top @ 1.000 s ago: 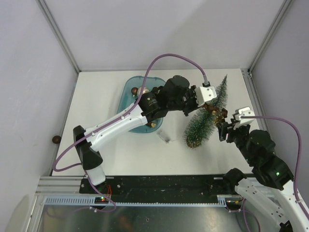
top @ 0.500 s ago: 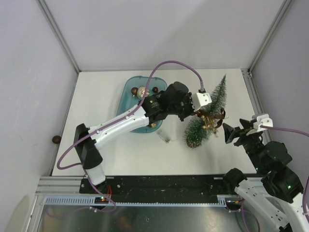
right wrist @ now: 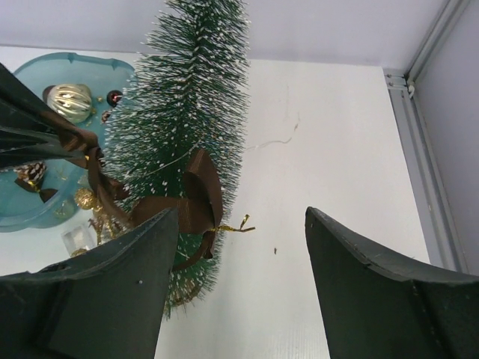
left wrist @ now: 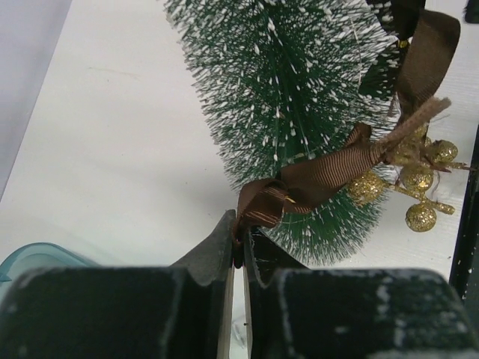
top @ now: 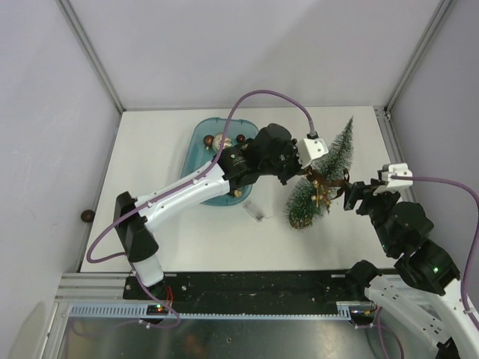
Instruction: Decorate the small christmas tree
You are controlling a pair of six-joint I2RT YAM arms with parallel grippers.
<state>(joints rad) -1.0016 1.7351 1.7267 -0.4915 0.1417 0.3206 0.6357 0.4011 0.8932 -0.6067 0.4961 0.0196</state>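
Note:
The small christmas tree (top: 340, 146) lies on the white table, tip to the back, base (top: 300, 218) to the front. A brown ribbon (left wrist: 322, 176) with gold glitter berries (left wrist: 419, 179) lies across its lower part. My left gripper (left wrist: 239, 239) is shut on one loop of that ribbon, at the tree's left side (top: 310, 172). My right gripper (right wrist: 239, 217) is open and empty, just right of the tree (right wrist: 187, 97) and the ribbon (right wrist: 198, 194); in the top view it sits near the ribbon's right end (top: 359, 196).
A teal tray (top: 200, 142) left of the tree holds a pale gold bauble (right wrist: 71, 101) and small dark ornaments. A small clear piece (top: 256, 211) lies in front of the tray. A brown ball (top: 87, 216) lies off the table's left edge. A metal frame rail (right wrist: 419, 149) bounds the right.
My right gripper was at the ribbon, let go and drew back to the right, and has now come back toward the tree, open. My left gripper stays shut on the ribbon.

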